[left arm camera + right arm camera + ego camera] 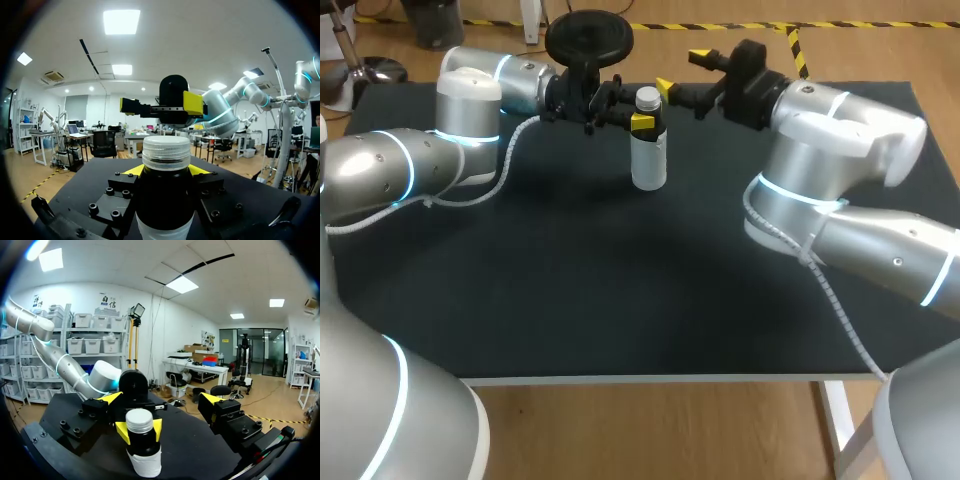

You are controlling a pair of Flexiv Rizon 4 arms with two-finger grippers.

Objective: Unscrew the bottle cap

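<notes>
A bottle (649, 152) with a white lower body, dark upper part and white ribbed cap (648, 98) stands upright near the table's far edge. My left gripper (644, 121) is shut on its dark upper part just under the cap. In the left wrist view the bottle (165, 200) fills the space between the yellow tips, with the cap (166, 151) above them. My right gripper (682, 72) hovers open to the right of the cap, a little above and beyond it, apart from it. In the right wrist view the bottle (142, 447) stands ahead of the wide-open right gripper (161, 398).
The black table top (620, 280) stretches wide in front of the bottle. Both arms come in from the near side, the left arm (470, 110) and the right arm (830, 130).
</notes>
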